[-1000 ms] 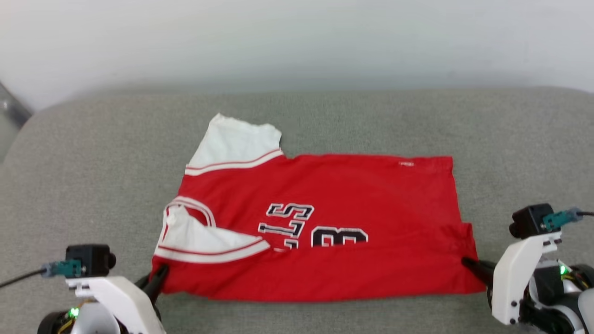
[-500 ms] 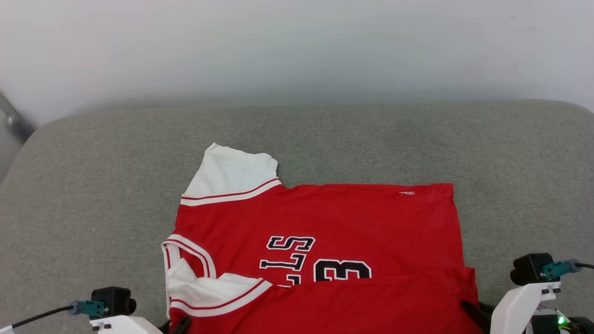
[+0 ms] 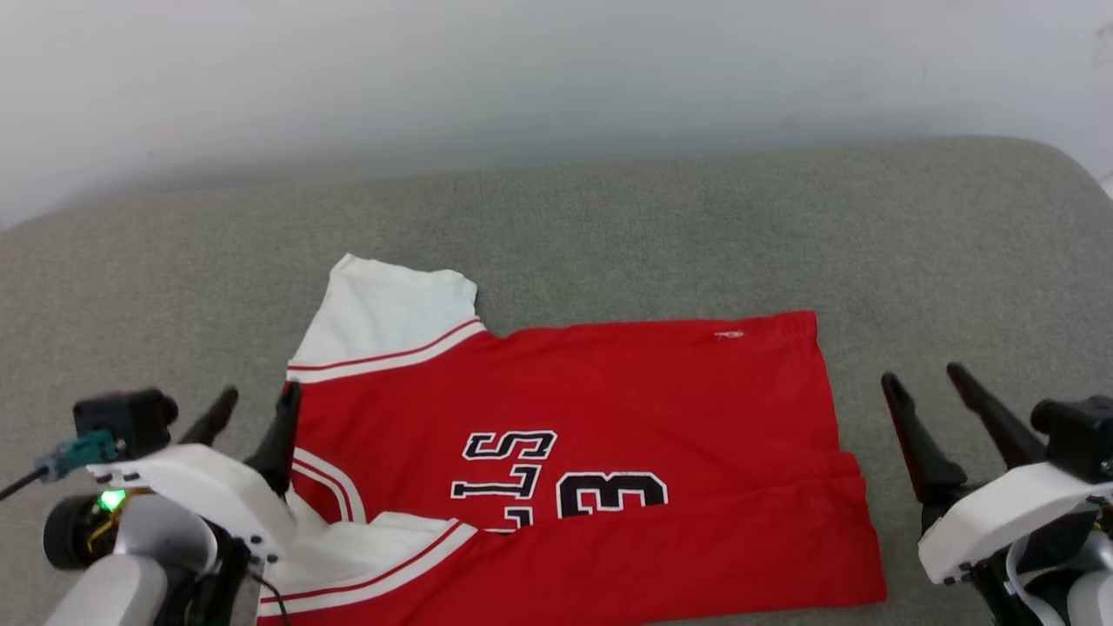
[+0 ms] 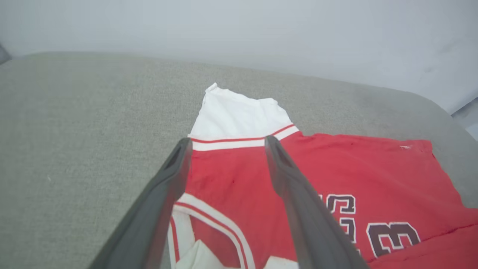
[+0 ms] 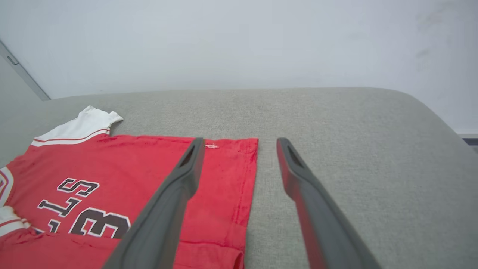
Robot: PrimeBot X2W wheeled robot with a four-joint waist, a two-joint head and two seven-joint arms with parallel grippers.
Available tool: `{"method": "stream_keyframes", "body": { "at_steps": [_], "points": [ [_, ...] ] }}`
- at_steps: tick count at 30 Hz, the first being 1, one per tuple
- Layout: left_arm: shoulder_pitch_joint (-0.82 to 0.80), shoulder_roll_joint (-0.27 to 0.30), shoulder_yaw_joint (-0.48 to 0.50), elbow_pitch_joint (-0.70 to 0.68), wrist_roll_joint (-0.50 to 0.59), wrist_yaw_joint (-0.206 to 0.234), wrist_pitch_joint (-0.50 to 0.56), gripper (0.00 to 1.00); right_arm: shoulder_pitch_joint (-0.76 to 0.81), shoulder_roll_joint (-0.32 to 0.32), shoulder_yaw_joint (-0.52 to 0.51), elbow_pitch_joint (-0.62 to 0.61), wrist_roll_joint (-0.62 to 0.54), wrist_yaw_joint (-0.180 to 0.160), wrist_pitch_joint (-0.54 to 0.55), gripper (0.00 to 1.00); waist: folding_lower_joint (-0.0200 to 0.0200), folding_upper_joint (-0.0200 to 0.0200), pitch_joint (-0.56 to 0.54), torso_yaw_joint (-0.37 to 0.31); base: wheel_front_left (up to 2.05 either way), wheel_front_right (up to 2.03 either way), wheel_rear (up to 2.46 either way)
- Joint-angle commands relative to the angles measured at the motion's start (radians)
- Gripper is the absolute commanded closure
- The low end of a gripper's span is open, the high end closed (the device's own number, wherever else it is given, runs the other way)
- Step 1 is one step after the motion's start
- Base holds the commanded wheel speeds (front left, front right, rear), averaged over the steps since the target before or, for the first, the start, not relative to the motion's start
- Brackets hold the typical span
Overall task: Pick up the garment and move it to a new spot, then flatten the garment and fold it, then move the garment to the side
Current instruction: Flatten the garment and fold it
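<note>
1. The garment point(image 3: 609, 417) lies spread on the grey cushion point(image 3: 609, 200) in the middle of the head view, collar toward 9 o'clock and hem toward 3 o'clock.
2. The pick-up, the move and the flattening look done, because the red body lies smooth with few wrinkles.
3. A first fold seems to be in place. The near flap point(image 3: 696, 556) at 6 o'clock is turned up over the body and hides the lower part of the number point(image 3: 609, 496), and the near sleeve point(image 3: 383, 548) is tucked inward.
4. The far side looks unfolded, with the far sleeve point(image 3: 391, 304) poking out at 11 o'clock. As I judge it, the remaining folds and the move to the side are yet to come.
5. The left gripper point(image 3: 261, 391) is at 8 o'clock, over the shoulder edge, with its fingers spread and nothing between them.
6. The right gripper point(image 3: 920, 376) is at 4 o'clock, just beside the hem. Its fingers are also spread and hold nothing.
7. The fabric is a thin, matte knit, red with white sleeves, striped trim and stitched black-and-white lettering. It probably slides and creases easily.
8. The cushion is a coarse woven upholstery with rounded edges, and it stands against a plain pale wall point(image 3: 522, 69).
</note>
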Motion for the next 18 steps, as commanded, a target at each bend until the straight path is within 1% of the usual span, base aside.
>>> {"method": "stream_keyframes", "body": {
  "at_steps": [1,6,9,11,13,15,18],
  "points": [
    [-0.058,-0.006,0.012,0.0,0.025,0.007,-0.034,0.0,-0.036,0.02,-0.014,-0.023,-0.025,0.0,-0.05,0.0,0.0001,0.0,0.057,-0.021,0.0,0.0,0.0],
    [-0.212,-0.017,0.034,0.028,0.08,0.014,-0.102,0.0,-0.097,0.062,-0.04,-0.074,-0.085,0.0,-0.151,0.0,0.0001,0.0,0.172,-0.047,0.0,0.0,0.0],
    [-0.306,-0.014,0.04,0.06,0.089,0.0,-0.102,0.0,-0.135,0.083,-0.042,-0.095,-0.107,0.0,-0.179,0.0,0.0001,0.0,0.244,-0.061,0.0,0.0,0.0],
    [-0.37,-0.004,0.04,0.093,0.083,-0.021,-0.085,0.0,-0.155,0.096,-0.044,-0.104,-0.118,0.0,-0.189,0.0,0.0001,0.0,0.285,-0.071,0.0,0.0,0.0],
    [-0.435,0.005,0.038,0.12,0.069,-0.052,-0.058,0.0,-0.173,0.106,-0.044,-0.111,-0.126,0.0,-0.194,0.0,0.0001,0.0,0.321,-0.079,0.0,0.0,0.0],
    [-0.5,0.024,0.036,0.156,0.049,-0.088,-0.011,0.0,-0.188,0.113,-0.046,-0.114,-0.13,0.0,-0.193,0.0,0.0001,0.0,0.354,-0.087,0.0,0.0,0.0],
    [-0.594,0.059,0.025,0.204,0.016,-0.143,0.087,0.0,-0.204,0.126,-0.048,-0.117,-0.133,0.0,-0.194,0.0,0.0001,0.0,0.392,-0.097,0.0,0.0,0.0]
  ]
}}
